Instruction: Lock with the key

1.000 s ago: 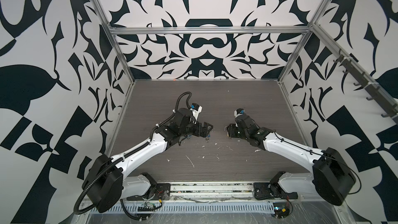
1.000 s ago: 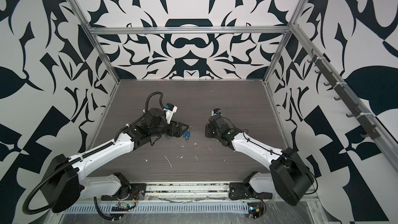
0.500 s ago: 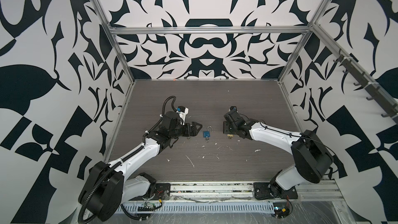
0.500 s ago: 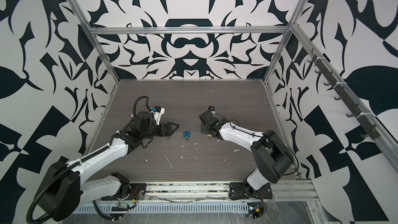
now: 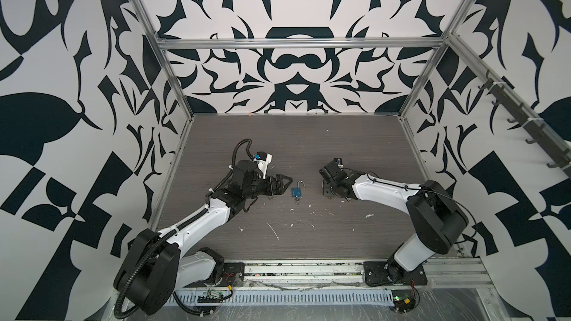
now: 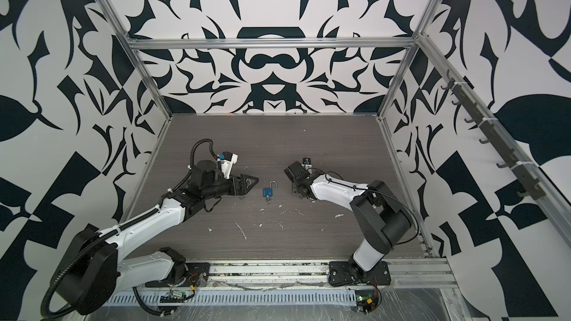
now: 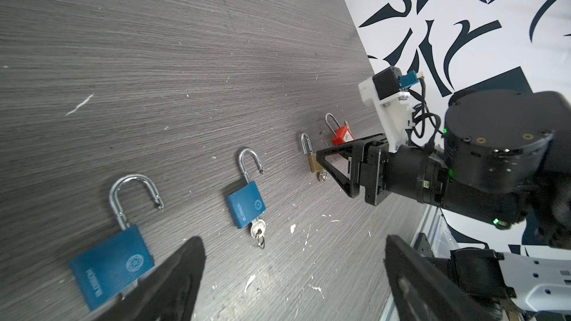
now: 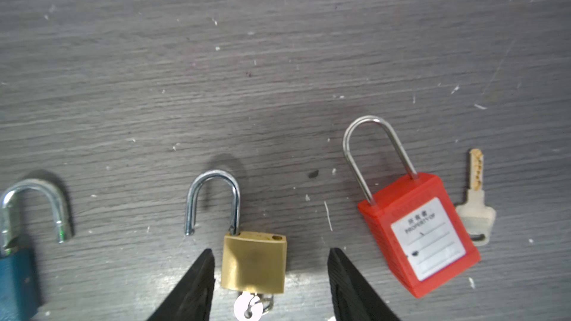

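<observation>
The left arm has drawn back, baring a blue lock (image 5: 296, 192) beside the brass lock (image 8: 253, 262). The right gripper (image 8: 268, 251) straddles the brass lock, partly spread, gripping nothing; its key (image 8: 248, 307) sits inserted. The left gripper (image 7: 290, 273), farther off, gapes empty.

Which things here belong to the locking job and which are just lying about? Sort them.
Job: brass padlock and inserted key, framed by the open right gripper; large blue padlock; small blue padlock; red padlock; loose key.
Lying about: white scraps on the table; hook rail.
</observation>
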